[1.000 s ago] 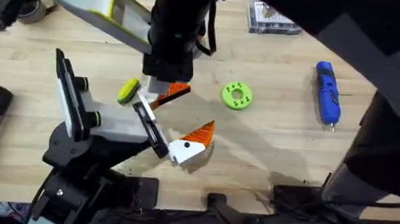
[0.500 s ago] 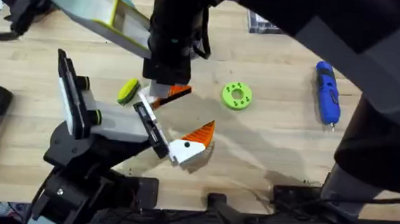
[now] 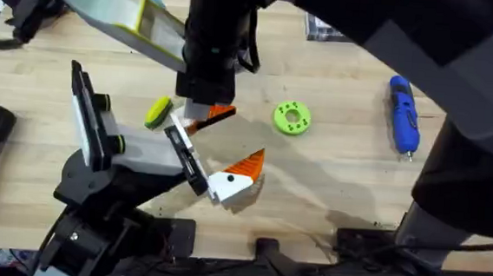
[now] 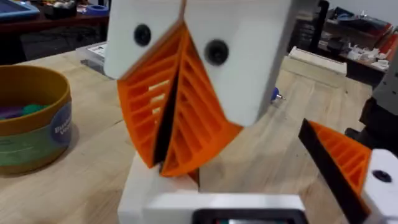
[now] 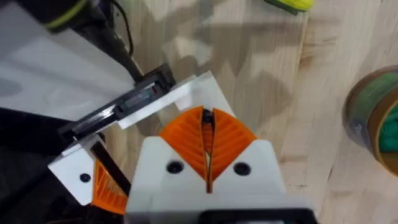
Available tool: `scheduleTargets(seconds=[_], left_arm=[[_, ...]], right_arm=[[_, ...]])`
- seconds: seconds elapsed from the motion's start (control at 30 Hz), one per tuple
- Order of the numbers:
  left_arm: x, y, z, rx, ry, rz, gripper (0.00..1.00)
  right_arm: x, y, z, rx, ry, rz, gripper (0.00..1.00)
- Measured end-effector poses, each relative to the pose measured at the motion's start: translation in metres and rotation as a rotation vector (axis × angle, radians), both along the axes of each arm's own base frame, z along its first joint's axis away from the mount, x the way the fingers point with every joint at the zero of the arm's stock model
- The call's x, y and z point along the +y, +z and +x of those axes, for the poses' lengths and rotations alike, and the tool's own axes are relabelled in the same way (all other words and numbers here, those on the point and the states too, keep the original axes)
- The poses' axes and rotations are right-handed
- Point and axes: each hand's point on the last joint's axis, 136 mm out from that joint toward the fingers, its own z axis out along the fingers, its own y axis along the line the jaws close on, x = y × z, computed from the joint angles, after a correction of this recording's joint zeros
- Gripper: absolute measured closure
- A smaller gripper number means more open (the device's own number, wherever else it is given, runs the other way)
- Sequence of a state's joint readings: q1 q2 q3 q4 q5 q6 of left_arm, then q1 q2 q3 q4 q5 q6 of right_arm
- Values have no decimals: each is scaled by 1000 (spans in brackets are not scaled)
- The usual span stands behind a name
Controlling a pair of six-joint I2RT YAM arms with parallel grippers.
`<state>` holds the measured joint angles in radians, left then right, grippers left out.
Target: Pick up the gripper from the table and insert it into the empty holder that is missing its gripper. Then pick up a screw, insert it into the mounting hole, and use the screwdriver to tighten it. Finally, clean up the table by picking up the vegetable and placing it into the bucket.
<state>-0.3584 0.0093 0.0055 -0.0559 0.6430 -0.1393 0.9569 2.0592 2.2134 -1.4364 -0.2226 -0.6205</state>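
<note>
Gripper (image 3: 203, 117), held in the right pincer (image 5: 206, 149), seemingly lies diagonally, orange tip pointing up-right overhead.

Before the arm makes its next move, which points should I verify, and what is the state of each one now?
1. Right gripper has its jaws shut on the gripper: ok.
2. The gripper is fully seated in the holder: cannot tell, the joint is hidden.
3. Screwdriver lies free on the table, with nothing against it: ok.
4. Vegetable is in the bucket: not ok, it lies on the table.
5. Bucket is upright with its mouth open: ok.
</note>
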Motion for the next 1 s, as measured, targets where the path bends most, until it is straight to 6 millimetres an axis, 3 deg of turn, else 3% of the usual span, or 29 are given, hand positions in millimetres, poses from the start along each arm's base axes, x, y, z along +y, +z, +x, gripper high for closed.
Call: scheduleTargets(seconds=[0.37, 0.4, 0.57, 0.6, 0.7, 1.0], left_arm=[[0, 0, 0, 0, 0, 0, 15], [0, 0, 0, -1, 0, 0, 15], [0, 0, 0, -7, 0, 3, 15], [0, 1, 0, -10, 0, 4, 15], [0, 1, 0, -16, 0, 4, 15], [0, 1, 0, -22, 0, 8, 15]], right_arm=[[0, 0, 0, 1, -2, 0, 979], [0, 0, 0, 2, -6, -1, 897], [-3, 1, 1, 0, -29, -10, 139], [-5, 3, 3, -5, -40, -11, 42], [-8, 15, 2, -16, -60, 14, 7], [-34, 76, -9, -85, -93, 130, 4]])
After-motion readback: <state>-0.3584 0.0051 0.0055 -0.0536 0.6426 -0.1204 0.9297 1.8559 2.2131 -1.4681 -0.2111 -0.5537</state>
